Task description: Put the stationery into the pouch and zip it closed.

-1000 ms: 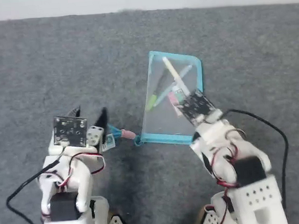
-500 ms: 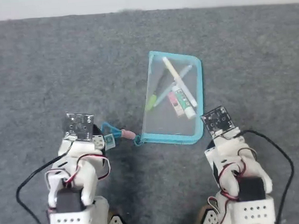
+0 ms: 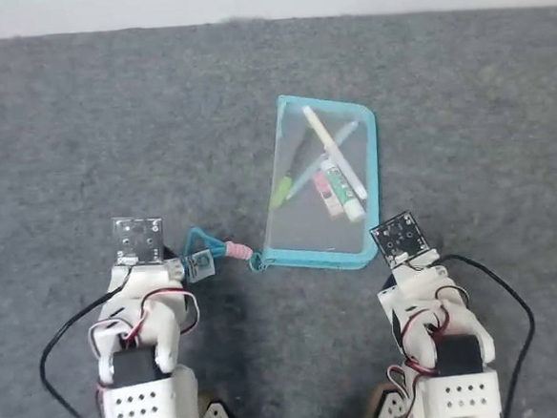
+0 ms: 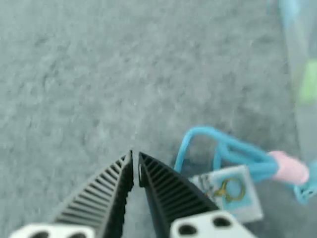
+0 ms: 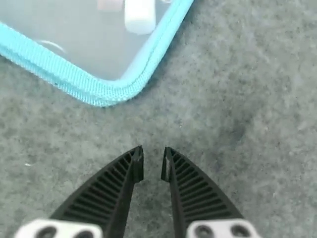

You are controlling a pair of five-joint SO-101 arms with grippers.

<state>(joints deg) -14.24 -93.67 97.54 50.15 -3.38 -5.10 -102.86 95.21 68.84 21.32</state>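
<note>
The clear pouch (image 3: 324,196) with a turquoise zip border lies flat mid-table, holding several pens and a small eraser-like piece. Its slider sits at the near left corner, trailing a pink bead (image 3: 236,251), a blue cord loop (image 3: 200,240) and a small tag (image 3: 201,263). My left gripper (image 4: 135,159) is shut and holds nothing, just beside the cord loop (image 4: 213,144) and tag (image 4: 229,190). My right gripper (image 5: 152,157) is shut with nothing in it, a short way off the pouch's rounded corner (image 5: 106,89).
Grey felt (image 3: 100,116) covers the whole table, with open room to the left, right and far side of the pouch. Both arm bases (image 3: 139,400) (image 3: 453,379) stand at the near edge, with black cables trailing beside them.
Both arms have drawn back toward the near edge. The right gripper came off the pouch. The left gripper's fingers, spread a second ago, have shut beside the zip cord.
</note>
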